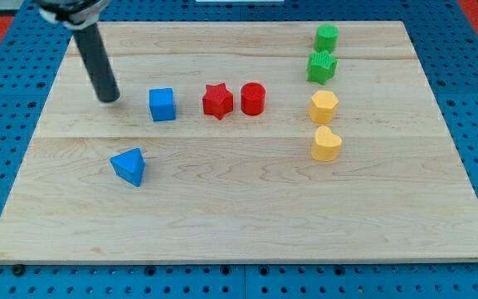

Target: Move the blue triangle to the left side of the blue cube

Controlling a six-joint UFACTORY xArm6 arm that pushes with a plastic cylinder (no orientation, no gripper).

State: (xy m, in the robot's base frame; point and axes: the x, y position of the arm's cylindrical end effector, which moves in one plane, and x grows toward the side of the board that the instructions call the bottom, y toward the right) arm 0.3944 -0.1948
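Observation:
The blue triangle [129, 166] lies on the wooden board at the view's lower left. The blue cube [163, 105] sits above and a little to the right of it. My tip [109, 99] rests on the board to the left of the blue cube, a short gap apart, and above the blue triangle. It touches neither block.
A red star [217, 100] and a red cylinder [253, 98] stand in a row right of the blue cube. At the view's right are a green cylinder [327, 37], a green star [322, 67], a yellow hexagon [324, 106] and a yellow heart [326, 144].

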